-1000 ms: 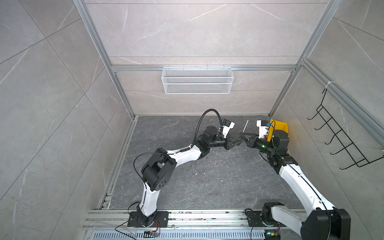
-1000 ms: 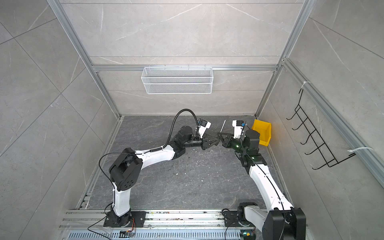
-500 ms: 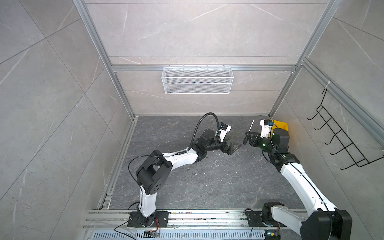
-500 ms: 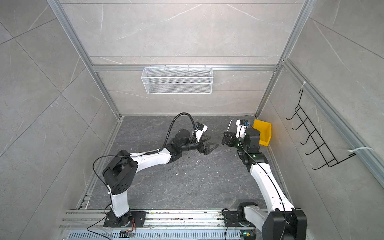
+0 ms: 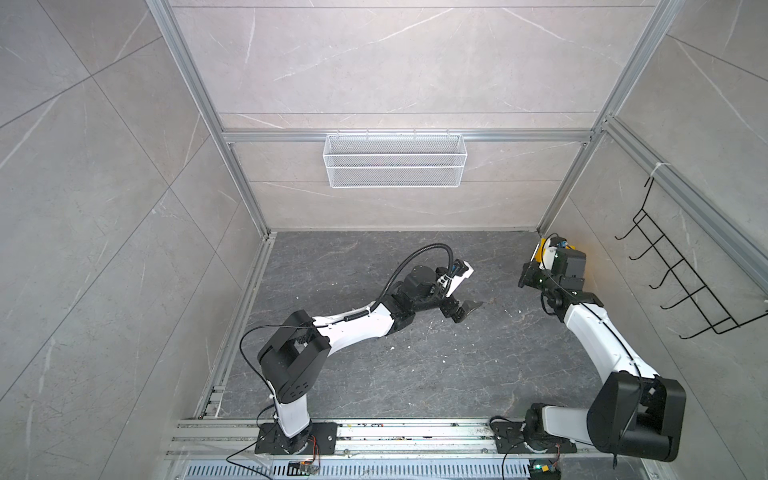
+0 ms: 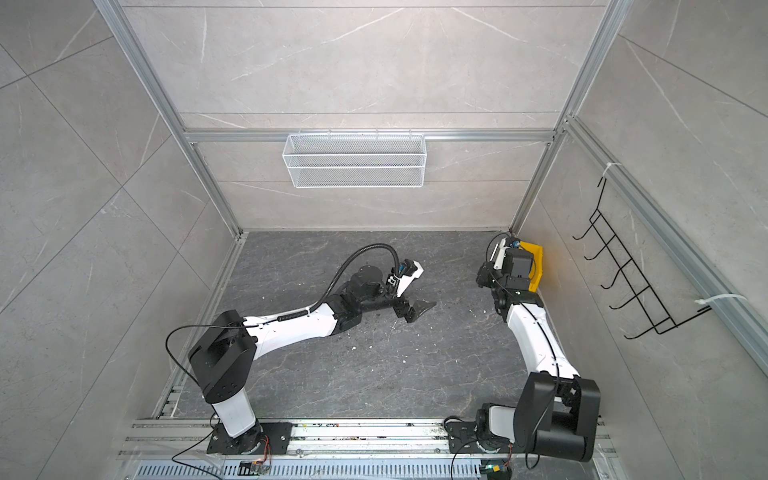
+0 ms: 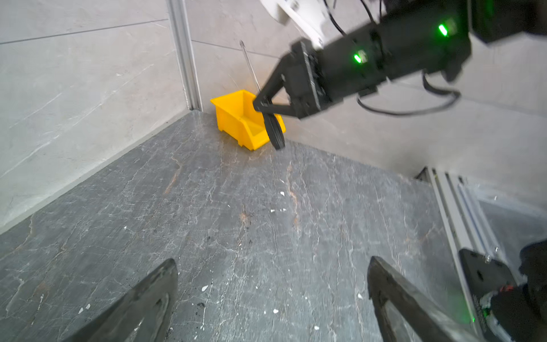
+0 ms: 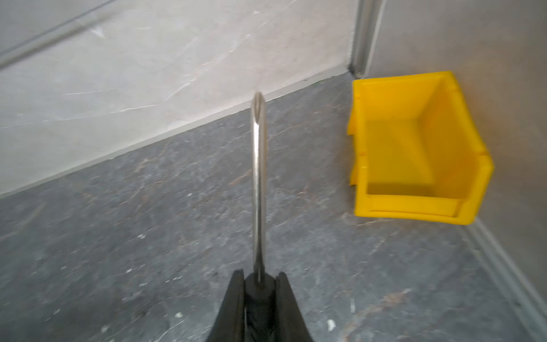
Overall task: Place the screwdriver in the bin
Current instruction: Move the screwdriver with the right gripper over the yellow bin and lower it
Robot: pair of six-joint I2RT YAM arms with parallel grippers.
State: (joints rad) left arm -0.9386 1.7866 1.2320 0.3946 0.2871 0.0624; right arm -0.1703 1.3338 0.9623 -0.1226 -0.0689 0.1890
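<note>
Grey stone tabletop corner: my right gripper [image 8: 260, 277] is clamping the screwdriver [image 8: 258, 177] by its handle, aloft beside the yellow bin [image 8: 393, 97] for a drop; my left gripper [image 7: 272, 262] is hanging apart, empty.

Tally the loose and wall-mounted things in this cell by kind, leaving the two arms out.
screwdriver: 1
yellow bin: 1
white wire-mesh basket: 1
black wire hook rack: 1
Total: 4
</note>
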